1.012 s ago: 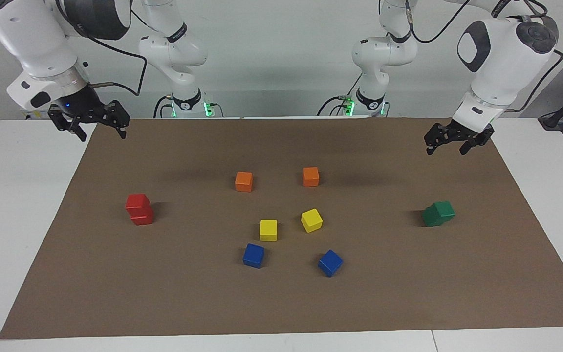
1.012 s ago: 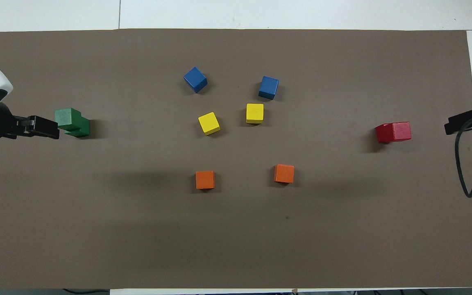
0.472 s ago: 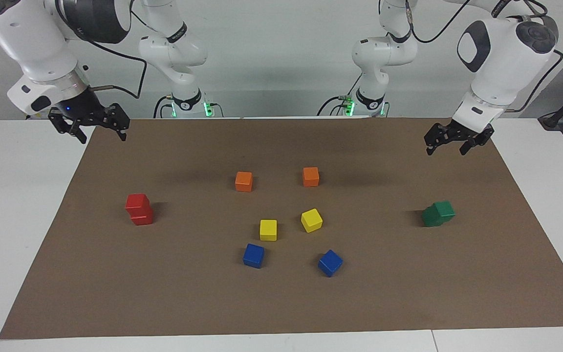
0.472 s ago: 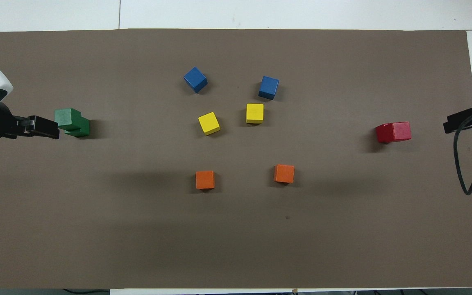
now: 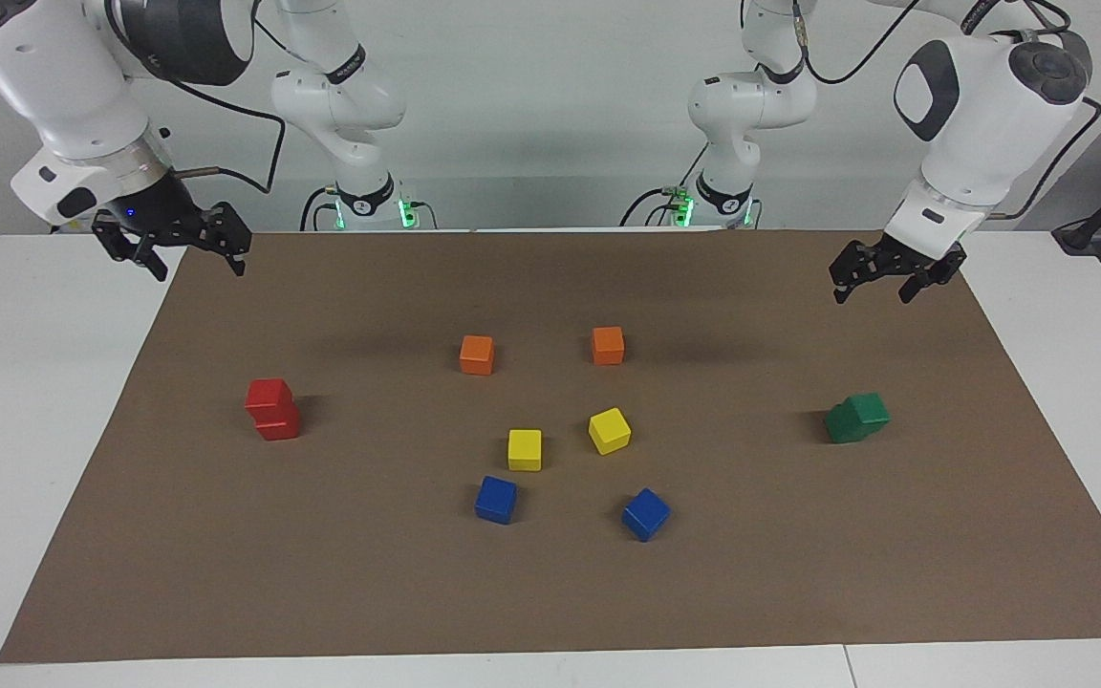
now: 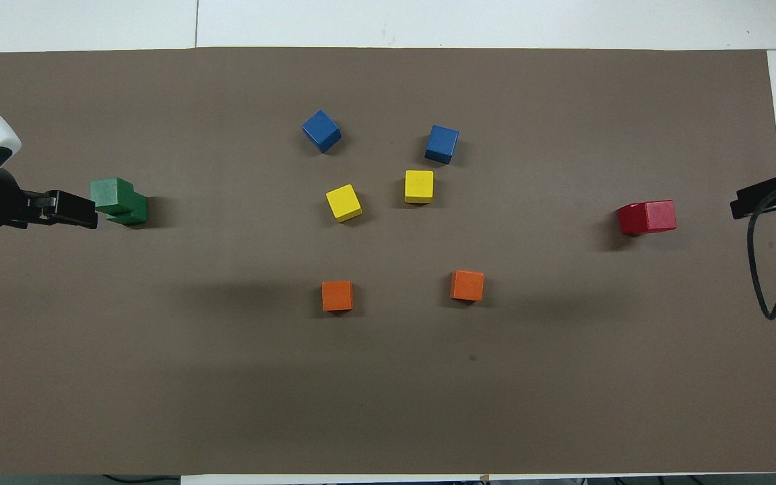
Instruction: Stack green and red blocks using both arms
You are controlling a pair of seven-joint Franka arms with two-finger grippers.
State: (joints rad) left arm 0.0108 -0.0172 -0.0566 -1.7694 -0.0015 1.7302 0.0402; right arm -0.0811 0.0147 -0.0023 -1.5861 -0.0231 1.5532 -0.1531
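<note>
Red blocks (image 5: 272,409): I count two, one stacked on the other with the upper one slightly offset, toward the right arm's end of the surface (image 5: 799,592)
Green blocks (image 5: 856,418): I count two, stacked, the upper one twisted against the lower, toward the left arm's end
Right gripper (image 5: 173,244): I see it raised over the edge of the brown mat at the right arm's end, clear of the red stack; jaws apart, holding nothing
Left gripper (image 5: 883,275): I see it raised over the mat at the left arm's end, clear of the green stack; jaws apart, holding nothing
Orange cubes (image 5: 477,354): two, side by side but apart, mid-surface, the pair nearest the robots
Yellow cubes (image 5: 525,449): two, farther from the robots than the orange pair; the one toward the left arm's end is turned at an angle
Blue cubes (image 5: 496,500): two, farthest from the robots of the middle group, well apart from each other
Middle group: I find all six cubes lying singly, between the red stack and the green stack, none touching another
</note>
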